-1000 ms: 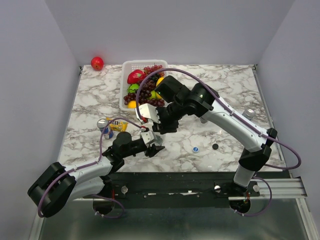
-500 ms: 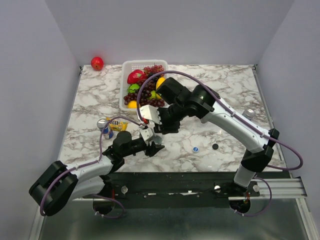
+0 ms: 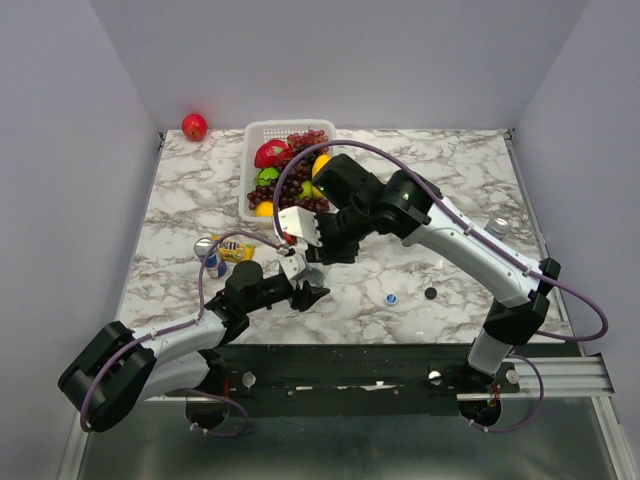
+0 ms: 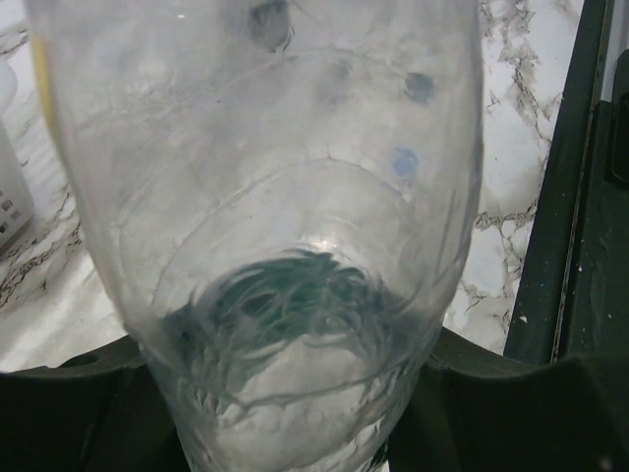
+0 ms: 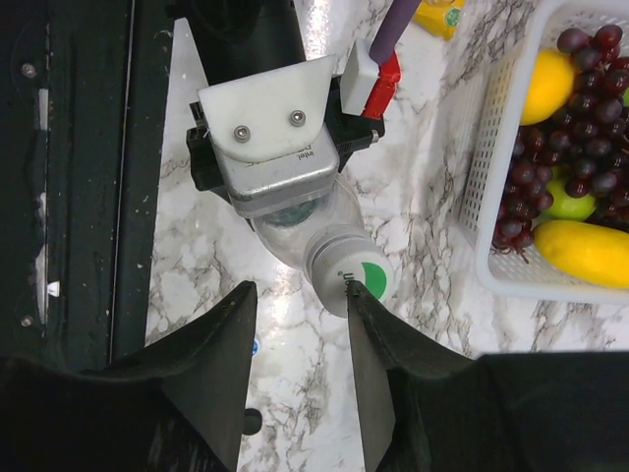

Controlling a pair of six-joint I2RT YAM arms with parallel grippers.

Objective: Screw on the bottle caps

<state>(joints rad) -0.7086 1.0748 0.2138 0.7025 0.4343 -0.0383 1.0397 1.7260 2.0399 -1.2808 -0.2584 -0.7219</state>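
Observation:
My left gripper point(image 3: 305, 290) is shut on a clear plastic bottle point(image 5: 295, 221), which fills the left wrist view point(image 4: 275, 246). The white-green cap point(image 5: 352, 272) sits on the bottle's neck. My right gripper point(image 5: 295, 295) is open just above it, and the cap lies against the tip of one finger point(image 5: 378, 364), not between the two. In the top view the right gripper point(image 3: 315, 250) hangs directly over the left one. The blue cap point(image 3: 391, 298) and the black cap point(image 3: 430, 293) lie loose on the marble table to the right.
A white basket point(image 3: 253, 135) of fruit stands at the back, close behind the right wrist. A red apple point(image 3: 194, 126) is at the far left corner. A drink can point(image 3: 208, 256) and a yellow packet point(image 3: 237, 252) lie behind the left arm. Another can point(image 3: 497, 227) stands at the right.
The right gripper has barely moved over the bottle. The left gripper still holds the bottle in about the same place.

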